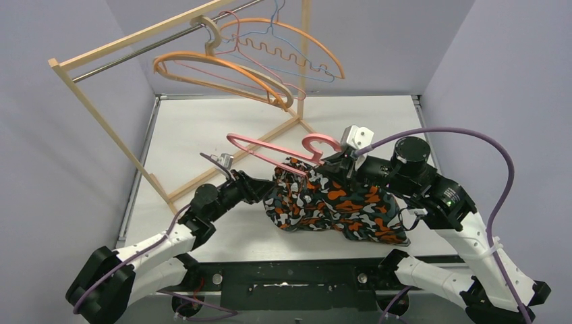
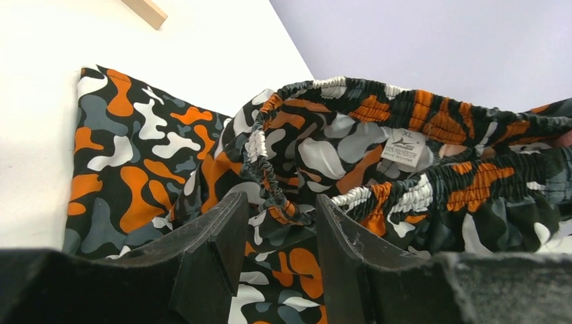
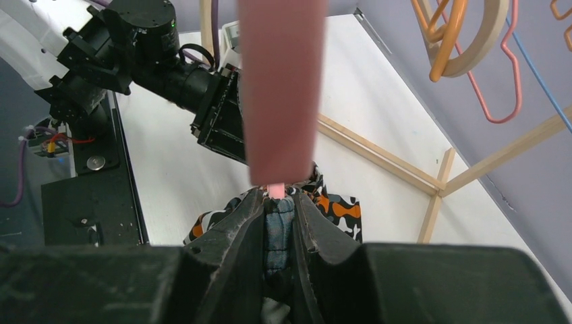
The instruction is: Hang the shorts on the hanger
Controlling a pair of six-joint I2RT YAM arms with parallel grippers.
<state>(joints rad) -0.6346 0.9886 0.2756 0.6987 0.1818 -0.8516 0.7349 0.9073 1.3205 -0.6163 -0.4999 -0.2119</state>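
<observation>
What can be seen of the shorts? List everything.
The shorts are soft fabric in black, orange, white and grey camouflage, with a gathered elastic waistband and a white XL label inside. They sit bunched on the table, with the waist opening raised and gaping. The left gripper is partly open near the waistband. The right gripper clamps some fabric together with the pink hanger.

White table (image 1: 202, 131) under camouflage shorts (image 1: 337, 202) and wooden rack (image 1: 195, 179).
</observation>
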